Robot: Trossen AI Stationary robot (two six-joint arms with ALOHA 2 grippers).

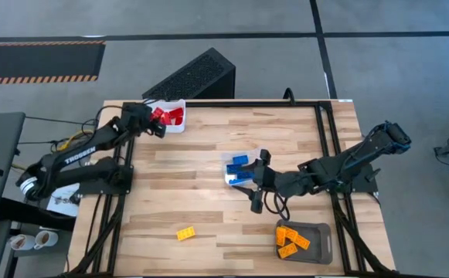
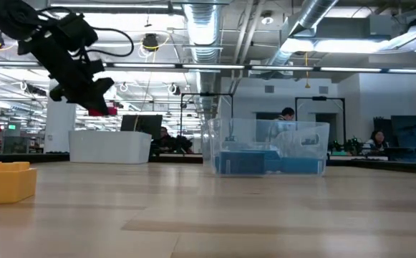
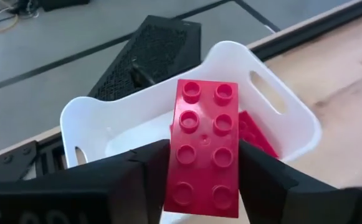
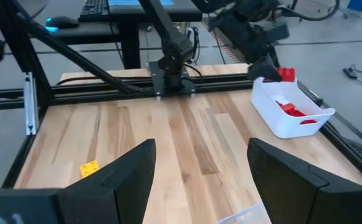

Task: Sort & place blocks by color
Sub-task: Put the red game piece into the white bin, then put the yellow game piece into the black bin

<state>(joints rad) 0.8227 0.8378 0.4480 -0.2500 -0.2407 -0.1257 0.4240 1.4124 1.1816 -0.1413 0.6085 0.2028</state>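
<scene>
We are well into the sort. Red blocks lie in the white bin [image 1: 176, 117] at the table's [image 1: 209, 162] far left corner, blue ones in the clear bin [image 1: 236, 171] near the middle, and orange ones in the grey tray [image 1: 317, 241] at the near right. One yellow block [image 1: 185, 233] lies loose on the wood near the front edge, well apart from every container; as far as we can see, it is the only piece left out.

The left tool [image 3: 196, 171] hangs over the white bin with a red block [image 3: 204, 149] between its fingers, studs facing the wrist camera (whether the fingers press the block or have just begun to let go, we cannot tell). That block is not yet in the bin.

The right tool [image 1: 253, 184] hovers high above the table near the clear bin, fingers spread wide with nothing between them.

We cannot count the blocks in any container: they overlap from above, and the bin walls blur or hide them in the low view.
</scene>
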